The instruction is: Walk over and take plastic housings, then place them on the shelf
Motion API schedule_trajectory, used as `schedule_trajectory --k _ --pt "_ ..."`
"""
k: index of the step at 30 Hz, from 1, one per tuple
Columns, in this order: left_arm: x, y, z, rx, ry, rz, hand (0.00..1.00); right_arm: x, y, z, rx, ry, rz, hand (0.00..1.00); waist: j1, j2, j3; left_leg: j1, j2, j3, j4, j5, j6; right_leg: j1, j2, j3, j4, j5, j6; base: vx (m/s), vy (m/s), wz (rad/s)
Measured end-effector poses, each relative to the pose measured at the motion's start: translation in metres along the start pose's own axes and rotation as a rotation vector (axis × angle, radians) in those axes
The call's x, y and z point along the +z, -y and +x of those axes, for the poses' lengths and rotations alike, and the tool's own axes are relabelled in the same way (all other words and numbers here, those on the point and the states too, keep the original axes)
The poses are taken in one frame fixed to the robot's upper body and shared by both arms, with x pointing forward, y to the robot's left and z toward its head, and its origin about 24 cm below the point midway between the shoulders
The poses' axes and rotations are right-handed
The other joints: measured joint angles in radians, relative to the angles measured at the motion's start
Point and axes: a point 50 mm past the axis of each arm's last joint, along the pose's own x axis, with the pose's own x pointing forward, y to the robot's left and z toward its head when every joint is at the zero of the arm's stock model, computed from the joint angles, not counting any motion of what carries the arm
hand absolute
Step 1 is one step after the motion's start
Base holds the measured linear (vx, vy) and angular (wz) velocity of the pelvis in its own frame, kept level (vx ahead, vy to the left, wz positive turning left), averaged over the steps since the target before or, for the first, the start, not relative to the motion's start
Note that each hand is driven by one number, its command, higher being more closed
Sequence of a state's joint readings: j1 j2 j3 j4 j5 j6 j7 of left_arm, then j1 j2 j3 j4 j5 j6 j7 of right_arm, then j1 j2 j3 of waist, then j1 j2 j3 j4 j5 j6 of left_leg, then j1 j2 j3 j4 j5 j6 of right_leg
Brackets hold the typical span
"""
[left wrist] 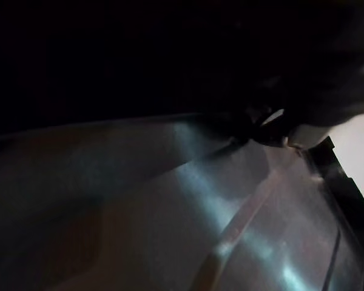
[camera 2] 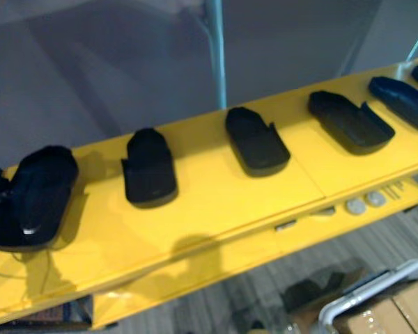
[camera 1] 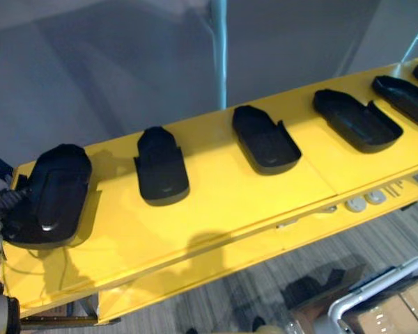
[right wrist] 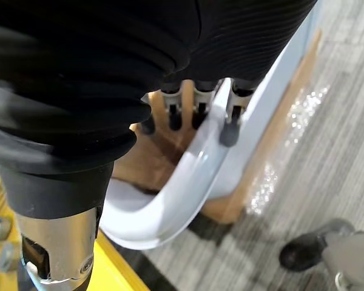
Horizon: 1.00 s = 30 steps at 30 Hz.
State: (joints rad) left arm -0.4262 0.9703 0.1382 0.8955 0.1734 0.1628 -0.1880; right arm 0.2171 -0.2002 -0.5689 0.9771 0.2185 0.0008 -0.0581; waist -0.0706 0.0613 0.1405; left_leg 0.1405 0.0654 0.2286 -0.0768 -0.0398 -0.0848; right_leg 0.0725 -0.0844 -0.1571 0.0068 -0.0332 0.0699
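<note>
Several black plastic housings lie in a row on the yellow shelf (camera 1: 223,202). The leftmost housing (camera 1: 52,191) is held just above the shelf's left end, and my left hand (camera 1: 1,202) grips it by its left side, fingers hidden behind it. Seen from the left wrist, that housing's glossy dark surface (left wrist: 230,230) is very close. To its right lie a second housing (camera 1: 161,167), a third (camera 1: 265,139) and a fourth (camera 1: 355,120). My right hand (right wrist: 229,130) hangs low beside a white rail (right wrist: 188,182), fingers straight and holding nothing.
A teal post (camera 1: 218,49) rises behind the shelf. A lower yellow ledge carries small round white parts (camera 1: 366,202). At the bottom right stands a white-railed cart (camera 1: 376,292) holding a cardboard box (camera 1: 404,309). Grey carpet lies below.
</note>
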Motion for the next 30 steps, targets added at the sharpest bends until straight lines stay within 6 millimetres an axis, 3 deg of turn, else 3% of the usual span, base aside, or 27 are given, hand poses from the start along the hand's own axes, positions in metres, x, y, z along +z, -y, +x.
schedule_trajectory --k 2,5,8,12,15,18,21,25,30 --pt "-0.001 0.006 0.001 0.017 -0.011 -0.021 1.00 -0.001 0.000 0.000 -0.033 0.002 -0.013 0.00 0.001 -0.008 0.005 0.000 -0.001 0.000 0.000 0.000 0.000 0.000 -0.002 0.000 0.002 0.000 0.000 0.00 0.000 0.00" --pt "-0.011 0.027 0.002 0.024 -0.038 -0.055 1.00 0.006 0.004 -0.002 -0.238 0.055 -0.088 0.00 0.001 -0.010 0.015 -0.002 -0.001 0.005 0.000 -0.007 0.006 -0.004 -0.002 0.002 0.003 0.002 0.001 -0.02 0.015 -0.03" --pt "-0.033 0.045 -0.003 0.032 -0.100 -0.154 1.00 0.042 0.022 -0.010 -0.532 0.216 0.008 0.00 0.003 -0.005 0.020 -0.005 -0.004 0.041 0.000 -0.017 0.008 -0.027 -0.002 0.034 0.006 0.007 0.007 -0.01 0.035 -0.30" --pt "-0.043 0.044 -0.007 0.077 -0.113 -0.230 1.00 0.083 0.063 -0.034 -0.935 0.431 0.098 0.00 -0.001 -0.005 0.020 -0.004 -0.007 0.055 0.001 -0.021 0.010 -0.034 0.000 0.050 0.007 0.008 0.008 0.04 0.017 -0.12" --pt "-0.051 0.040 -0.011 0.121 -0.116 -0.245 1.00 0.107 0.071 -0.049 -1.019 0.606 0.173 0.00 -0.011 -0.006 0.020 -0.002 -0.007 0.055 0.001 -0.021 0.011 -0.031 0.000 0.051 0.004 0.008 0.007 0.04 0.002 0.00" --pt "-0.052 0.044 -0.012 0.122 -0.114 -0.247 1.00 0.135 0.070 -0.061 -0.940 0.814 0.223 0.00 -0.016 -0.006 0.020 0.000 -0.008 0.057 0.016 -0.024 0.010 -0.022 -0.005 0.051 0.005 0.008 0.007 0.01 -0.002 0.00" --pt "-0.058 0.048 -0.015 0.114 -0.118 -0.244 1.00 0.162 0.048 -0.070 -0.680 0.994 0.148 0.00 -0.022 -0.006 0.020 0.002 -0.006 0.057 0.019 -0.028 0.010 -0.021 -0.004 0.051 0.007 0.008 0.008 0.00 0.000 0.00" --pt "-0.065 0.050 -0.019 0.108 -0.132 -0.227 1.00 0.161 0.013 -0.060 -0.239 0.966 0.029 0.00 -0.023 0.001 0.023 0.000 -0.004 0.057 0.025 -0.029 0.011 -0.024 -0.004 0.051 0.013 0.008 0.008 -0.04 -0.002 0.00" --pt "-0.070 0.051 -0.020 0.104 -0.138 -0.210 1.00 0.146 -0.015 -0.055 0.114 0.898 -0.075 0.00 -0.021 0.014 0.029 -0.003 0.000 0.054 0.040 -0.034 0.012 -0.022 -0.003 0.048 0.018 0.008 0.008 -0.02 -0.005 0.00"
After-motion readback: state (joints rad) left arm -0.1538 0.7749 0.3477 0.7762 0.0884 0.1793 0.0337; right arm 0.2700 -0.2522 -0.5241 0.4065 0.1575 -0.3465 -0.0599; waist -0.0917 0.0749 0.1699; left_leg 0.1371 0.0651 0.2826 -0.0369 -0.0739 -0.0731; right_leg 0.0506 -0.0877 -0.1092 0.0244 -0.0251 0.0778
